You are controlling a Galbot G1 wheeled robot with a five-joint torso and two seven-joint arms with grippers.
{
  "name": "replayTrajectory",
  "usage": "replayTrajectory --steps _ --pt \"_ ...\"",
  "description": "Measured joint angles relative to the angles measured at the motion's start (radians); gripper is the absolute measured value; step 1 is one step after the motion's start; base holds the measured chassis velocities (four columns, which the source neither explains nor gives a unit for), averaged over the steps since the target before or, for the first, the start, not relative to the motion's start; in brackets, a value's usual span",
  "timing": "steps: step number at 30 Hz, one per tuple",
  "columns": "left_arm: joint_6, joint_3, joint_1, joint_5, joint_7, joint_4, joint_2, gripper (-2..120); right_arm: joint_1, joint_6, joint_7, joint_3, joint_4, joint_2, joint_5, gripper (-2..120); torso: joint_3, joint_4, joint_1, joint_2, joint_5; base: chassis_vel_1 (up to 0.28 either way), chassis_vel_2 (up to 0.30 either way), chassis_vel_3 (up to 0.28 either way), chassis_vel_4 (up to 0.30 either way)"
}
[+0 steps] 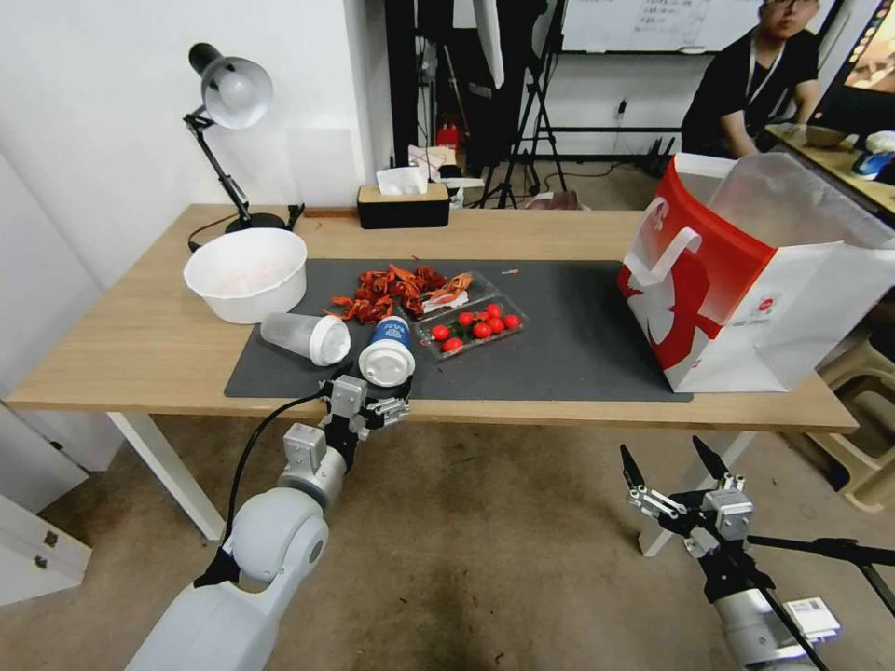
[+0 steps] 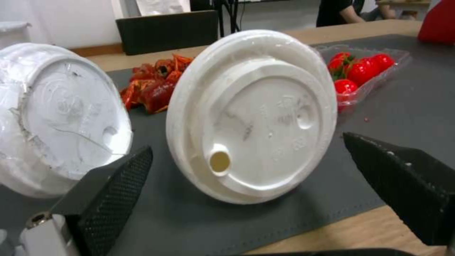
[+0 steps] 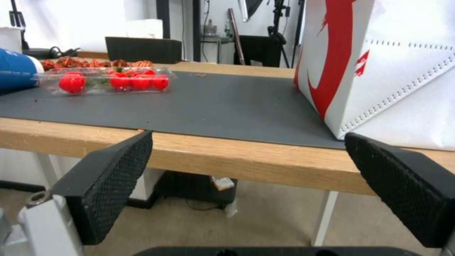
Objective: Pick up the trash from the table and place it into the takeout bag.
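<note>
On the table, a blue-white paper cup lies on its side at the grey mat's front edge, its white lid facing my left gripper. That gripper is open, its fingers on either side of the lid and not touching it. A frosted lidded cup lies beside it, lid forward. More trash sits behind: red crawfish shells and a clear tray of tomatoes. The red and white takeout bag stands open at the right. My right gripper hangs open below the table's front edge.
A white bowl stands left of the mat. A black tissue box and a desk lamp are at the back edge. The mat between the tray and the bag is bare.
</note>
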Motion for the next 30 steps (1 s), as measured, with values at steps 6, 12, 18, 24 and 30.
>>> replayTrajectory --steps 6,12,18,24,30 --pt "0.013 0.011 -0.018 -0.003 -0.012 0.013 -0.015 100 0.000 0.001 0.003 0.012 -0.006 -0.008 0.001 100 0.000 0.0001 0.000 0.000 0.0001 0.000 0.000 0.000 0.000" --pt "0.015 -0.003 0.000 -0.003 0.010 -0.003 -0.014 100 0.002 0.003 0.003 0.016 -0.019 -0.014 0.004 100 0.000 0.0003 0.000 0.000 0.0002 0.000 0.000 0.000 0.000" --pt "0.020 -0.005 -0.013 -0.027 -0.004 -0.010 -0.017 100 0.004 0.001 0.004 0.016 -0.014 -0.015 -0.002 100 0.000 0.0002 0.000 0.000 0.0001 0.000 0.000 0.000 0.000" --pt "0.037 0.014 -0.028 -0.052 -0.030 -0.014 -0.019 100 0.002 -0.004 0.007 0.031 -0.005 -0.017 -0.003 100 0.000 0.0002 0.000 0.000 0.0001 0.000 0.000 0.000 0.000" --pt "0.039 0.039 -0.051 -0.062 -0.043 0.002 -0.025 99 -0.003 -0.004 0.008 0.041 -0.004 -0.014 -0.005 100 0.000 0.0002 0.000 0.000 0.0001 0.000 0.000 0.000 0.000"
